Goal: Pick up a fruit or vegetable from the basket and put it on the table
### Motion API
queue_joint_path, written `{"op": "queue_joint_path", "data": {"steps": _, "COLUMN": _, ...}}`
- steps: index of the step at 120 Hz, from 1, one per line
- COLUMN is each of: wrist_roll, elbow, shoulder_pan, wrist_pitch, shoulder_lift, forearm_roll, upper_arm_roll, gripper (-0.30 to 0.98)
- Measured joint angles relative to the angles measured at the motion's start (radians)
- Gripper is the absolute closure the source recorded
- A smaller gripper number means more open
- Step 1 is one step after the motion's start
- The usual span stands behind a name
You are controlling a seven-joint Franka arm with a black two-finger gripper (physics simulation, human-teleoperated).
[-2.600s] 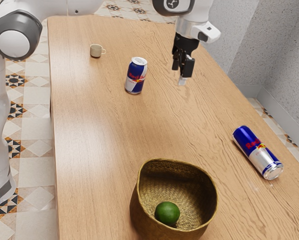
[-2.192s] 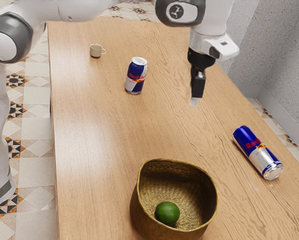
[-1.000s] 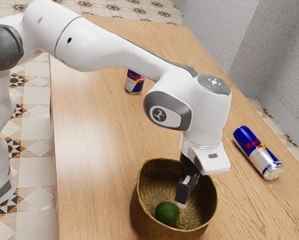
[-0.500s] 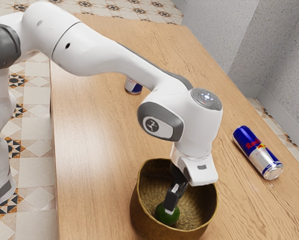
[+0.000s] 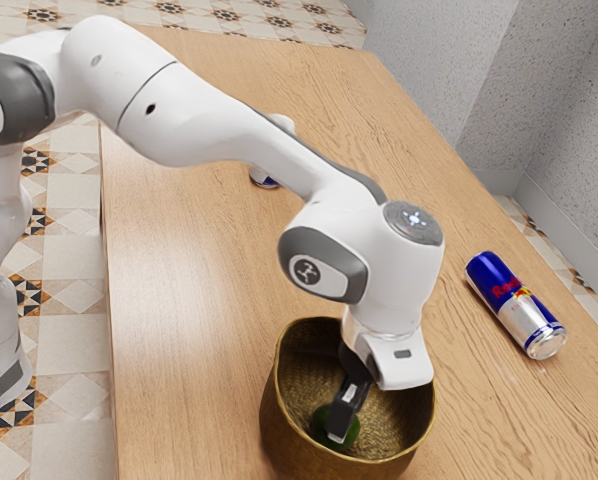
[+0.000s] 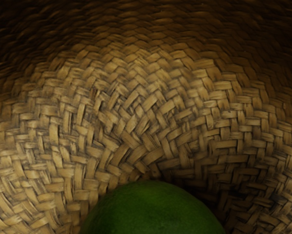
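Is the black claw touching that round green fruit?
Cannot tell. In the exterior view, the black claw overlaps the round green fruit inside the woven basket, covering where they might meet.

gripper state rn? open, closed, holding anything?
Gripper: down inside the basket, at the green fruit; open or closed can't be told, nor whether it holds the fruit.

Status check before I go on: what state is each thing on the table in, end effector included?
Green fruit: inside the basket
Basket: upright, open at the top
Red Bull can beside the basket: lying on its side
Far can: upright, partly hidden behind the arm
End effector: down in the basket at the fruit; grip unclear
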Motion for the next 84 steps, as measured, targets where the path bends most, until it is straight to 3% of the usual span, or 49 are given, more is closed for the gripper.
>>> {"op": "queue_joint_path", "data": {"steps": 84, "wrist_roll": 0.0, "elbow": -0.032, "shoulder_pan": 0.015, "wrist_pitch": 0.041, "shoulder_lift": 0.033, "forearm_roll": 0.001, "upper_arm_roll": 0.002, "gripper": 0.01}}
